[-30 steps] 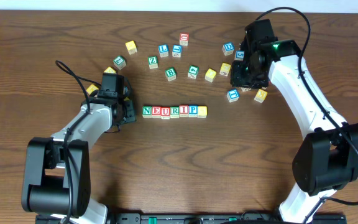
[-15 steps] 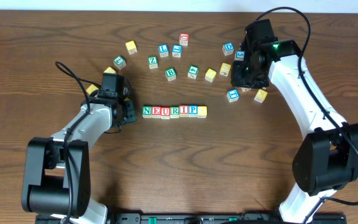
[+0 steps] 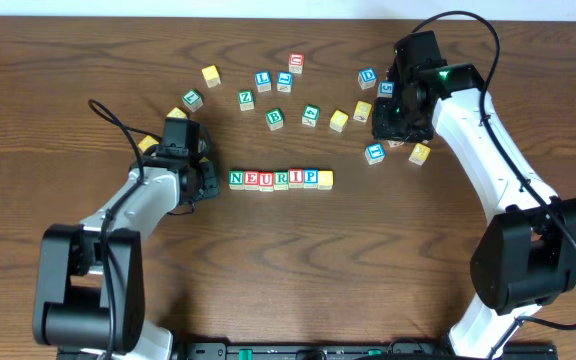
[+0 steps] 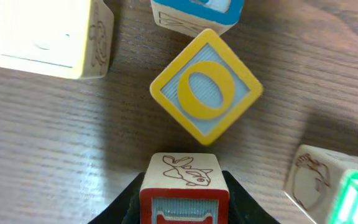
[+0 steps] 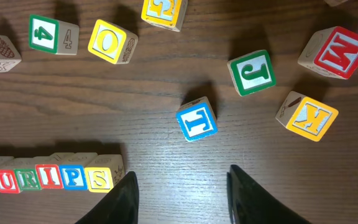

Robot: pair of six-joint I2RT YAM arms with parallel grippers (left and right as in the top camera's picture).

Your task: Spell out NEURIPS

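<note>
The seven cubes stand in a row (image 3: 280, 178) at mid-table, reading NEURIPS from the green N (image 3: 236, 179) to the yellow S (image 3: 325, 179). The right wrist view shows its end, with the blue P (image 5: 73, 177) and the S (image 5: 98, 179). My left gripper (image 3: 205, 181) sits just left of the row. In the left wrist view the left gripper (image 4: 184, 200) is shut on a red-framed cube (image 4: 184, 180) with a fish drawn on its side. My right gripper (image 3: 393, 122) hangs over the loose cubes at the back right. Its jaws (image 5: 182, 193) stand open over bare wood.
Loose cubes lie scattered along the back: Z (image 3: 246, 99), B (image 3: 275, 118), D (image 3: 368, 76). A yellow O cube (image 4: 205, 87) lies right ahead of the left gripper. Beyond the right gripper lie a blue T (image 5: 197, 119), green J (image 5: 252, 72), yellow K (image 5: 308, 116) and red M (image 5: 339, 51).
The left gripper's jaws have closed in. Neither arm has visibly shifted, and the row of cubes has stayed put.
</note>
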